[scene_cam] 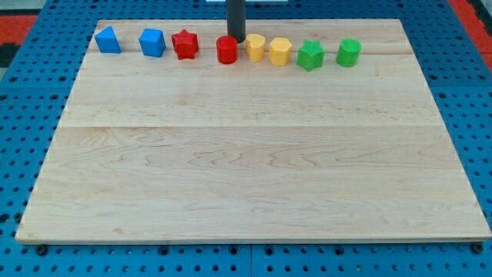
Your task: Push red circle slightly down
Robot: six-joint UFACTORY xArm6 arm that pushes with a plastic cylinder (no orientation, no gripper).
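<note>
The red circle (226,50) sits in a row of blocks near the view's top edge of the wooden board (254,154). My tip (235,40) stands just above and slightly right of the red circle, touching or nearly touching its upper edge. A red star (184,45) lies to the circle's left. A yellow block (254,48) lies close on its right.
Further left are a blue triangle-like block (108,40) and a blue cube-like block (152,42). Further right are a second yellow block (280,51), a green star (310,55) and a green round block (348,52). Blue pegboard surrounds the board.
</note>
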